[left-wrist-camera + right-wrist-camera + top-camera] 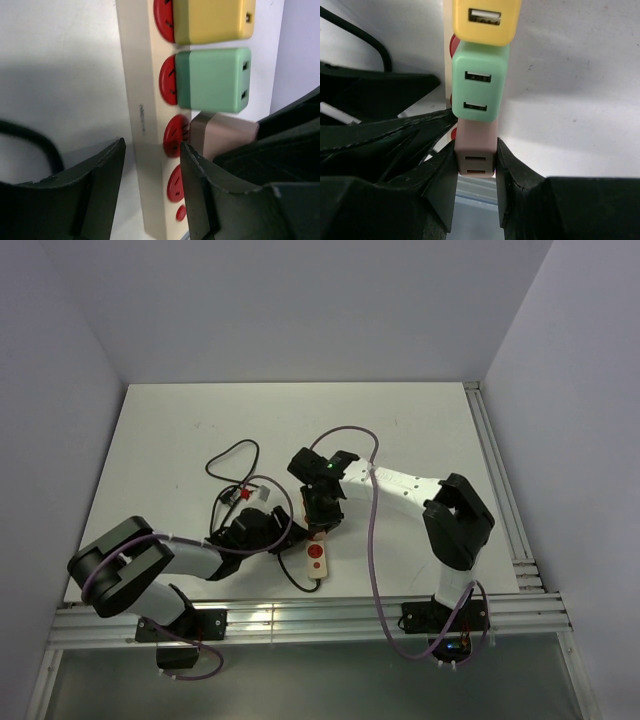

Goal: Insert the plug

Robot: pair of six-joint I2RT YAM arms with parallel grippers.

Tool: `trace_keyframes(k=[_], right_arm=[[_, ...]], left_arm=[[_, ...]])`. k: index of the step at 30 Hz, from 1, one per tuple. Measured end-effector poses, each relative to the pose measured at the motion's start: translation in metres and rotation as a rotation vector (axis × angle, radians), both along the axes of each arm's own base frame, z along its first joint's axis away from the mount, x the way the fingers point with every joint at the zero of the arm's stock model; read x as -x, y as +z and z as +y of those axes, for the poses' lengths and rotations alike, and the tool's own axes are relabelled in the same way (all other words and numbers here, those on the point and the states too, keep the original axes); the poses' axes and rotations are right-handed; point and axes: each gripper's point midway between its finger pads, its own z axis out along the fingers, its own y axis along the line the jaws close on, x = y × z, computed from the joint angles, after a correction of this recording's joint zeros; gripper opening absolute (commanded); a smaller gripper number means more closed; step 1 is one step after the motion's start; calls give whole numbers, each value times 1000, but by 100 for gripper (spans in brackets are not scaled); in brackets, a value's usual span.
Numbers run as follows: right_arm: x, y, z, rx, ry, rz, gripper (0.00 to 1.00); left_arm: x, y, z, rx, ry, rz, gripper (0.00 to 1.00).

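Lab bench cell: white walls, aluminium rails

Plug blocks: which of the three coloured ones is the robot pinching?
The pale pink plastic block, clamped between the black jaws. The green plastic block and the yellow plastic block next along have nothing gripping them.

A cream plastic power strip with round red sockets lies on the white tabletop near its front edge, between the two arms, with a thin black cable looping behind and left of it. Along its sockets, from back to front, stand a yellow boxy charger, a mint-green boxy charger just beside it, and a pinkish-tan boxy plug against the third socket. The plug sits pinched between the right gripper fingers, and the strip lies between the left gripper fingers.
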Motion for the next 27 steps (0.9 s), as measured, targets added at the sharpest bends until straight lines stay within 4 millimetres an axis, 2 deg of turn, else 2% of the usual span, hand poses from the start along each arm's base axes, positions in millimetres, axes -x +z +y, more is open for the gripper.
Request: trace_keyframes(k=[5, 9, 12, 15, 17, 23, 27], right_arm=[[1, -3, 1, 39, -18, -55, 0], [1, -3, 1, 37, -30, -69, 0], [1, -3, 1, 40, -31, -76, 0], [0, -3, 2, 45, -28, -77, 0], [1, -4, 2, 56, -25, -69, 0], [-3, -9, 3, 79, -25, -64, 0], [0, -20, 0, 85, -47, -72, 0]], left_arm=[[12, 1, 19, -20, 27, -5, 54], [13, 6, 35, -50, 69, -23, 54], [11, 10, 39, -56, 89, -39, 53], [12, 2, 42, -81, 92, -25, 49], [12, -5, 40, -87, 88, -14, 47], [5, -6, 18, -31, 49, -19, 45], [3, -6, 15, -16, 48, -27, 44]])
